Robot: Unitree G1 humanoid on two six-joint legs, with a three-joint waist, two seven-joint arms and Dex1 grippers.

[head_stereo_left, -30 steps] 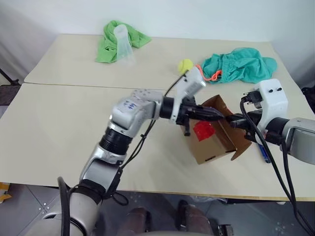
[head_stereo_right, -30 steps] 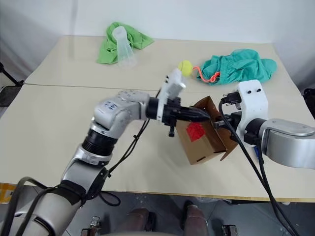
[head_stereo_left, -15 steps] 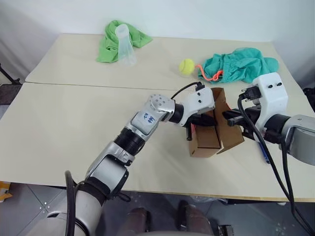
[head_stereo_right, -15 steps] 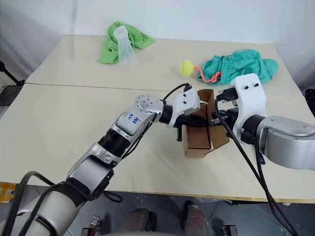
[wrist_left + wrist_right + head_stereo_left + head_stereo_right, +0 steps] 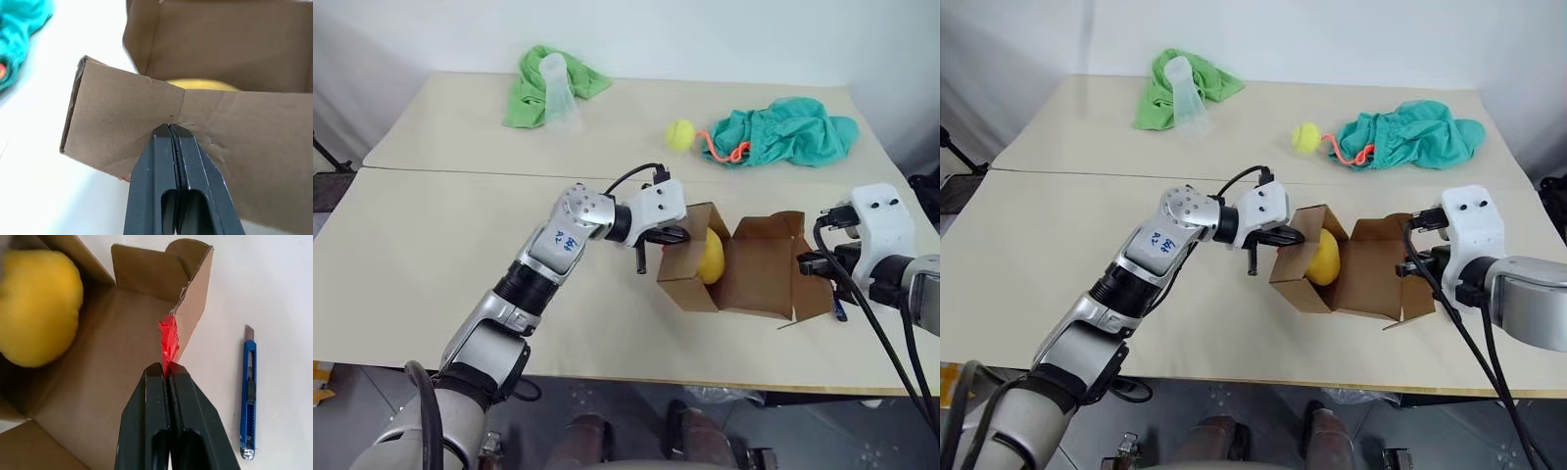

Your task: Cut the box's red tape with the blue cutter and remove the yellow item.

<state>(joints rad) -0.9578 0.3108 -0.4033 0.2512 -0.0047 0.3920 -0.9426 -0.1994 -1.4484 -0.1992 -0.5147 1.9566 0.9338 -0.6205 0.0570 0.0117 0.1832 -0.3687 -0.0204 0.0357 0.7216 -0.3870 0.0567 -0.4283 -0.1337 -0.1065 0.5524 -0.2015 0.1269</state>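
— since a moment ago the box (image 5: 736, 271) is pulled open, yellow item (image 5: 709, 257) showing inside.
— left gripper (image 5: 679, 235) presses against the box's outside, right gripper (image 5: 805, 264) pinches the taped flap; blue cutter (image 5: 248, 390) lies beside the box on the pale table (image 5: 431, 245).

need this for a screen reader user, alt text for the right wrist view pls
The right gripper, shut on a cardboard flap edged with torn red tape, holds open the box, where the yellow item sits. The blue cutter lies on the table beside the box.
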